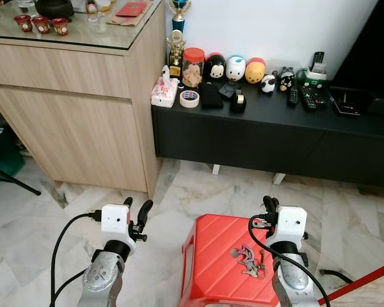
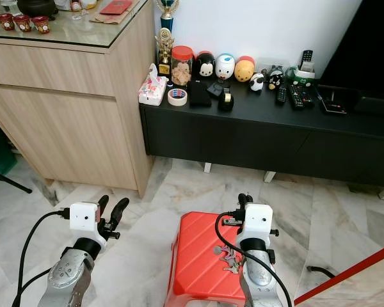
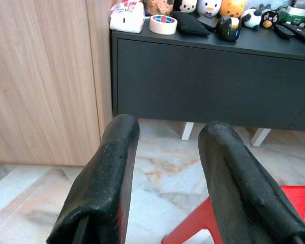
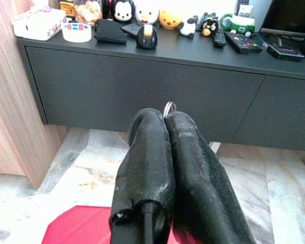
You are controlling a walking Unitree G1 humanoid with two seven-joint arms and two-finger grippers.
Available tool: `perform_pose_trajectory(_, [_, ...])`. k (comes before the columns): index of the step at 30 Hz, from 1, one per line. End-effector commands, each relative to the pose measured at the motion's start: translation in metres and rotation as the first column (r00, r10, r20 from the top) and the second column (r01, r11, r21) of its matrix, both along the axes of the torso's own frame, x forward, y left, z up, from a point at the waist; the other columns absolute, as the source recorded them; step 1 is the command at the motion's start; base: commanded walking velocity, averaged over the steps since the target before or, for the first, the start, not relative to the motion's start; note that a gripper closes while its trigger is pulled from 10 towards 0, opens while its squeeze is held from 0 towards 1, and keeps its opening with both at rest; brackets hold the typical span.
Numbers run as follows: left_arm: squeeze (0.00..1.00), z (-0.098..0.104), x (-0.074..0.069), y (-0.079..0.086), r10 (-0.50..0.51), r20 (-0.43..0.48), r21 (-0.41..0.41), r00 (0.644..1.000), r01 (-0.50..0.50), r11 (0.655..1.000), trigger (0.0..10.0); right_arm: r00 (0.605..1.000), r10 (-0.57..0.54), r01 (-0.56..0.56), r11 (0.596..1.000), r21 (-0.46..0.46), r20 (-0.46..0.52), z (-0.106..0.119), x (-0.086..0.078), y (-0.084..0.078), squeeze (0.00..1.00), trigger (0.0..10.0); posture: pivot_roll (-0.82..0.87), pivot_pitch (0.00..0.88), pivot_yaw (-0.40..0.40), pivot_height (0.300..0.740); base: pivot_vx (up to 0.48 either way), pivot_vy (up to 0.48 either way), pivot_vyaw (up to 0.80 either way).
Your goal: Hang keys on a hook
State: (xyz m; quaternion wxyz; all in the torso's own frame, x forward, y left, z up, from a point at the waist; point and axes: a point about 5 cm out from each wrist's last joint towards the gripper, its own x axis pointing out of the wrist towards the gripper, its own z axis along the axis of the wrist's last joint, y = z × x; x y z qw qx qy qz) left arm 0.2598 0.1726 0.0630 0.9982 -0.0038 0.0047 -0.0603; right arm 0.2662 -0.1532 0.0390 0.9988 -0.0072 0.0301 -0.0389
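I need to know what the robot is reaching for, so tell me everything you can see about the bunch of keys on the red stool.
The keys are a small bunch of several silvery grey metal keys, joined with what looks like a pale purple tag or fob. They lie flat in a loose heap on the ribbed top of the red plastic stool, near its right edge. The right claw, fingers shut, is raised just beside them and is not seen touching them. Individual key shapes are too small to make out.

A red stool (image 1: pixel 211 256) stood on the marble floor (image 1: pixel 179 192), with the keys (image 1: pixel 249 261) lying on it.
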Motion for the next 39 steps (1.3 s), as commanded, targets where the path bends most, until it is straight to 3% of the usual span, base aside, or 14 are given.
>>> perform_pose_trajectory(1, [0.00,-0.0012,-0.0002,-0.0024,-0.008,-0.010,0.002,1.000,0.008,1.000,10.0,1.000,-0.011,0.011,1.000,0.002,-0.020,-0.0021,0.0004,-0.0024,0.00,10.0,0.07,0.078,-0.096,0.740,0.000,0.000,0.00])
perform_pose_trajectory(14, [0.00,-0.0018,-0.0020,-0.0037,-0.007,-0.012,0.000,1.000,0.007,1.000,10.0,1.000,-0.008,0.008,1.000,-0.001,-0.030,-0.0030,0.0001,-0.0025,0.00,10.0,0.08,0.080,-0.102,0.740,0.000,0.000,0.00])
perform_pose_trajectory(39, [0.00,-0.0020,-0.0014,-0.0035,-0.008,-0.013,0.007,1.000,0.008,1.000,10.0,0.999,-0.005,0.005,1.000,-0.003,-0.045,-0.0048,0.0019,-0.0012,0.00,10.0,0.08,0.067,-0.095,0.740,-0.314,0.000,0.00])
